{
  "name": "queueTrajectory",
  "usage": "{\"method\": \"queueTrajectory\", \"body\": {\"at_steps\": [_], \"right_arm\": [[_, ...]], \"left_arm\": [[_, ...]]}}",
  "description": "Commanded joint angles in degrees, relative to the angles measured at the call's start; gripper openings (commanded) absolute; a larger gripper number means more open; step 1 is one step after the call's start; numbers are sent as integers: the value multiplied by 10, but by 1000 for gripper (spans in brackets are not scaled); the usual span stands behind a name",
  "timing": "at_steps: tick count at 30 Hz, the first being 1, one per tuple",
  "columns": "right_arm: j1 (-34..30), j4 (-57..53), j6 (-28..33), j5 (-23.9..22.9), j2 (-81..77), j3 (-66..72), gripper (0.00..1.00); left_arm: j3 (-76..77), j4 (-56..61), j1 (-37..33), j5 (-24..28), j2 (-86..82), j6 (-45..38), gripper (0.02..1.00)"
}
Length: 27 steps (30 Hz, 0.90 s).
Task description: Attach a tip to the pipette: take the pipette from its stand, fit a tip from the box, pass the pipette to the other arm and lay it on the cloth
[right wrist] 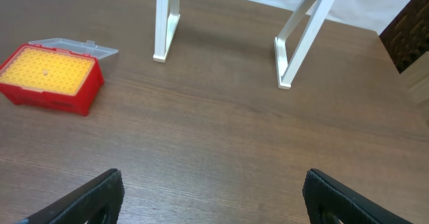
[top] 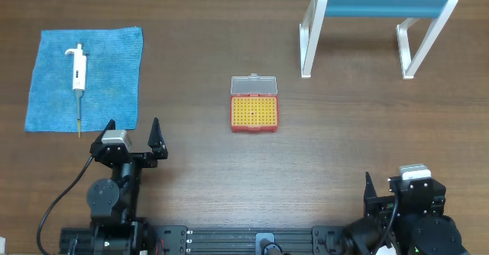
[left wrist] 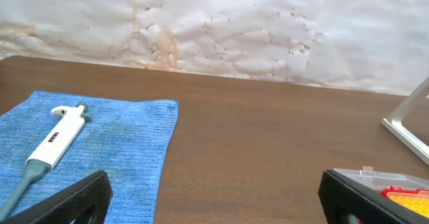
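In the top view, the pipette (top: pixel 77 72) is seen lying on the blue cloth (top: pixel 114 64) in the upper left of the frame. Its white body is placed lengthwise, the plunger end is turned to the upper edge of the picture, and the thin yellowish tip (top: pixel 79 122) is fitted on its lower end and reaches just over the lower edge of the cloth. The pipette is touched by no gripper. The left gripper (top: pixel 134 131) is found just below the cloth, in the lower left of the frame, and its two dark fingers are spread wide with nothing between them. The same wide gap is seen in the left wrist view, where the pipette and the cloth lie ahead of the fingers. The red tip box (top: pixel 254 114) stands near the middle of the wooden table (top: pixel 229 186), well apart from the cloth. Its clear lid is folded back and the rows of yellow tips are exposed. The pipette stand (top: pixel 382 3), made of white legs and a teal bar, is placed in the upper right of the frame, and nothing hangs on it. The right gripper (right wrist: pixel 211 200) is held raised in the lower right corner of the top view. In the right wrist view its fingers are spread apart and nothing is gripped.
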<state>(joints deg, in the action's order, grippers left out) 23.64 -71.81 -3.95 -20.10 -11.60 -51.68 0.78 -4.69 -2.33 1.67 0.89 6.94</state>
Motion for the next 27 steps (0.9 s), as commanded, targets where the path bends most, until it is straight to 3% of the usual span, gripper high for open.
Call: {"method": "queueTrajectory", "body": {"at_steps": [1, 22, 27], "right_arm": [[1, 3, 2, -9, 5, 1, 866], [1, -1, 2, -15, 5, 1, 866], [-64, 231, -2, 32, 5, 46, 866]], "left_arm": [[-5, 1, -3, -10, -7, -5, 996], [-5, 1, -3, -10, -7, -5, 998], [-5, 1, -3, -10, -7, -5, 998]]}}
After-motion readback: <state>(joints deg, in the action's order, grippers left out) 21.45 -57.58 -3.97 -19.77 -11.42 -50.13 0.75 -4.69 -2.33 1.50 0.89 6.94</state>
